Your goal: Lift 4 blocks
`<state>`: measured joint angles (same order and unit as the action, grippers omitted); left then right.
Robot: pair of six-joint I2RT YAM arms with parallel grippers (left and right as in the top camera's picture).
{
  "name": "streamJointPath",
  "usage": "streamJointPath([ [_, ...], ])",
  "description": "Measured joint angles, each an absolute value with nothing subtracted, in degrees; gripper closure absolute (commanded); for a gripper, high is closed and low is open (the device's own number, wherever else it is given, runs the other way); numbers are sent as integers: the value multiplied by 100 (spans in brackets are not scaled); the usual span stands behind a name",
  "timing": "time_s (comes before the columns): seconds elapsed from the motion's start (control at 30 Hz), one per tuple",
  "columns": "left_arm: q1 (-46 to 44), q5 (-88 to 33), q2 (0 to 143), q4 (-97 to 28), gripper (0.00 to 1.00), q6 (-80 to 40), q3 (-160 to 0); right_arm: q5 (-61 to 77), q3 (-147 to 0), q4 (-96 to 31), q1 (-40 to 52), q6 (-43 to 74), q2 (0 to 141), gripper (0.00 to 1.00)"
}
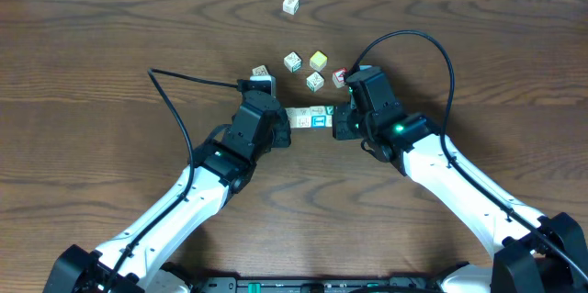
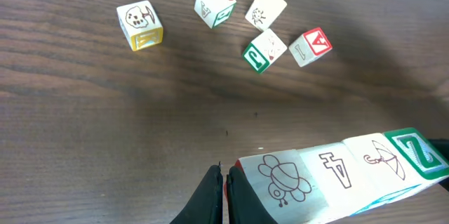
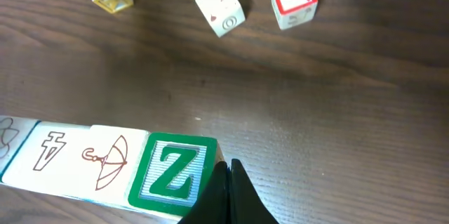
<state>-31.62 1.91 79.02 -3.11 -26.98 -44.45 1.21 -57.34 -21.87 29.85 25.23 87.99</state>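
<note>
Four cream blocks (image 1: 308, 117) lie end to end in one row between my two grippers. The left wrist view shows the row (image 2: 337, 171) with a bug, a "4", an umbrella and a green "Z" (image 2: 414, 154) on top. My left gripper (image 2: 224, 175) is shut, with the side of its fingers against the bug end. My right gripper (image 3: 226, 171) is shut against the "Z" block (image 3: 172, 168). Neither gripper has anything between its fingers. In the overhead view the left gripper (image 1: 288, 126) and right gripper (image 1: 336, 120) flank the row. The row is off the table.
Loose cubes lie beyond the row: a yellow-faced one (image 1: 319, 59), a red-faced "A" cube (image 1: 340, 76), four cream ones (image 1: 293, 61) (image 1: 315, 80), one by the left arm (image 1: 261, 73), two near the yellow one and one farther back (image 1: 290, 4). Black cables arch over both arms.
</note>
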Motion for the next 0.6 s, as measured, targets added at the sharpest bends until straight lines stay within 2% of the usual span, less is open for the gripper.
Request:
streamJointPath([
  [0.6,-3162,191,7902,-307,93,-2698,-4445,40,-5734,-2112,2985,2523,8724,99],
])
